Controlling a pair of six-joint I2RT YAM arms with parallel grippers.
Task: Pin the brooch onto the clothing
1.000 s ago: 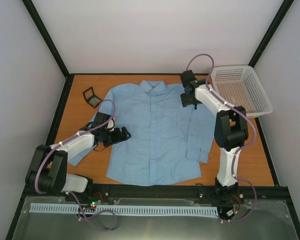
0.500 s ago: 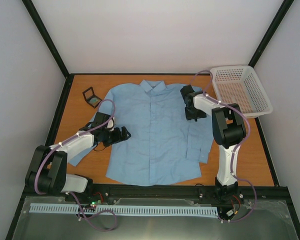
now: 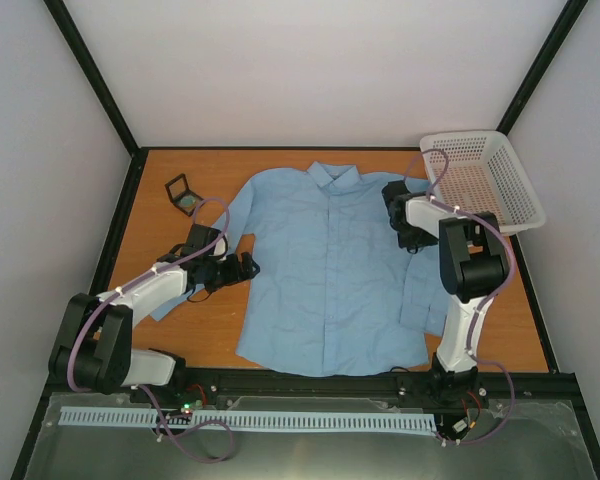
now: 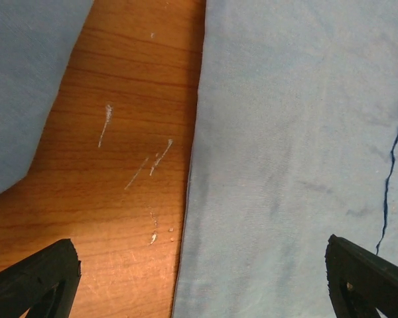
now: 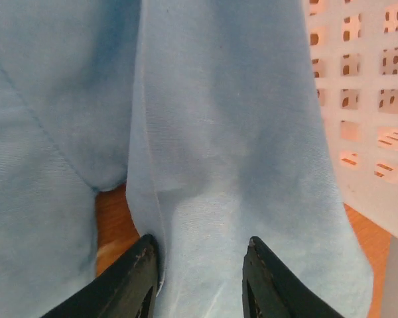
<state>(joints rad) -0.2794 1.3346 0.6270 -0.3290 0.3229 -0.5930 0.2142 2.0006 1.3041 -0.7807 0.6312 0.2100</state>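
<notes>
Covering the middle of the wooden table (image 3: pixel 195 335), the light blue shirt (image 3: pixel 330 270) lies flat, front upward, collar at the far side. The white mesh basket (image 3: pixel 485 138) stands at the far right corner, just beside the shirt's right sleeve. The right gripper (image 5: pixel 198 255), partly open, has a fold of that sleeve between its fingers, close to the basket wall. The left gripper (image 4: pixel 200 252) is spread wide and straddles the shirt's left edge, partly over bare wood. The small black box (image 3: pixel 178 186) lies open at the far left, apart from the shirt. The greenish-grey brooch (image 3: pixel 189 203) rests in it.
</notes>
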